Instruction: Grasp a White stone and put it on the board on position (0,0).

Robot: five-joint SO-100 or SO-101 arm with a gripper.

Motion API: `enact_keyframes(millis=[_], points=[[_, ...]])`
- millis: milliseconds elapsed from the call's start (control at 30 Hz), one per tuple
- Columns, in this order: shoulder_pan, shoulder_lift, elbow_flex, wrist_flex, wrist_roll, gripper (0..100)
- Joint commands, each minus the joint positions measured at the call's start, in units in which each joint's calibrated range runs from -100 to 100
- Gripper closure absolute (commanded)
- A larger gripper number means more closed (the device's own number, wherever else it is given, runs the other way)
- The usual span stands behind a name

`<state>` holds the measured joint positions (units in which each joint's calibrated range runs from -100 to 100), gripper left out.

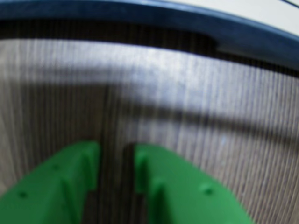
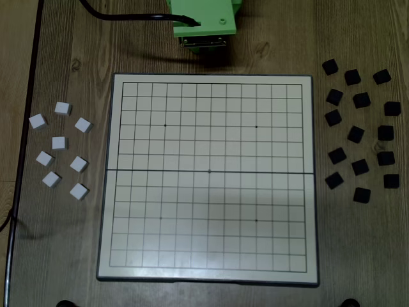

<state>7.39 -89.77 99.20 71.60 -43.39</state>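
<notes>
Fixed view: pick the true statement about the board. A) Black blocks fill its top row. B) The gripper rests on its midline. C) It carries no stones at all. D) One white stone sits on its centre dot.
C: the board shows only bare grid; the white stones lie left of it and the black blocks right.
</notes>
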Motion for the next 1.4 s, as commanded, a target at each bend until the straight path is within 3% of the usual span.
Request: enact_keyframes(millis=[0, 933, 1067, 1367], points=[[-24.91, 0.54, 0.71, 3.85, 0.15, 92], [-24.82, 0.54, 0.71, 3.85, 0.15, 93], [-24.27, 0.88, 0.71, 3.93, -2.15, 93], [-13.53, 0.96, 0.71, 3.93, -2.69, 94]])
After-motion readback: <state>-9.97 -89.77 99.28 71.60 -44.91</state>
